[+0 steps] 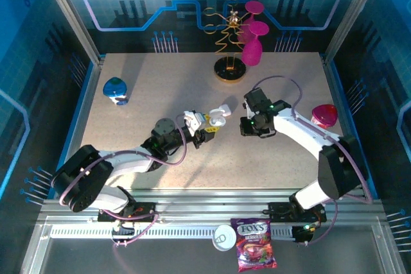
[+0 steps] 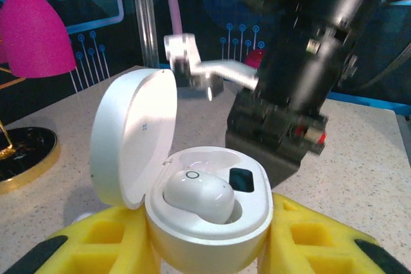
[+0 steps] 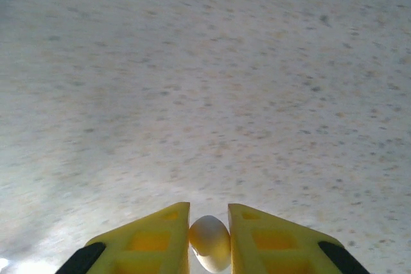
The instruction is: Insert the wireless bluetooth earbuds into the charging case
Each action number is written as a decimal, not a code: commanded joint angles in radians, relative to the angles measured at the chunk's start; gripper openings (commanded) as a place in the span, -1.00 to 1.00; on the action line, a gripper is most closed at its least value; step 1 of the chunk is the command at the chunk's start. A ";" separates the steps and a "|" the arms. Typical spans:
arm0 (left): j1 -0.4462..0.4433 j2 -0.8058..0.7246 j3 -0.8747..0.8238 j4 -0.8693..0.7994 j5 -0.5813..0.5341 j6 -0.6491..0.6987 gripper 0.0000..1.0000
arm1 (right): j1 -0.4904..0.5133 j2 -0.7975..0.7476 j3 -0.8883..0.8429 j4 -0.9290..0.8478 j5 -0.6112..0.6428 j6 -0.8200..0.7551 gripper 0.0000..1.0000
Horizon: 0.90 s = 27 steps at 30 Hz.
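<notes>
Earbuds and case, both held
Your left fingers clench the charging case (lid open, one earbud seated); your right fingers pinch the second earbud over the surface.

The speckled beige table carries a small blue and white object at upper left, a gold wire stand at top centre, and a pink bowl at right

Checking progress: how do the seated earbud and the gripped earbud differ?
The seated earbud lies in the case; the gripped earbud is pinched between the right fingers, outside it. The seated earbud shows a ring mark; the gripped earbud looks plain. Both are pale and rounded.
</notes>
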 commanded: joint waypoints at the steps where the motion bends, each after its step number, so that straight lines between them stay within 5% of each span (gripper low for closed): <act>1: 0.009 0.009 0.005 0.027 0.053 -0.029 -0.56 | -0.014 -0.079 -0.008 0.024 -0.175 -0.003 -0.61; 15: 0.010 0.035 0.016 0.052 0.107 -0.050 -0.56 | -0.012 -0.236 -0.007 0.232 -0.563 0.116 -0.60; 27: 0.009 0.015 0.016 0.065 0.146 -0.087 -0.57 | -0.009 -0.208 -0.019 0.312 -0.595 0.145 -0.60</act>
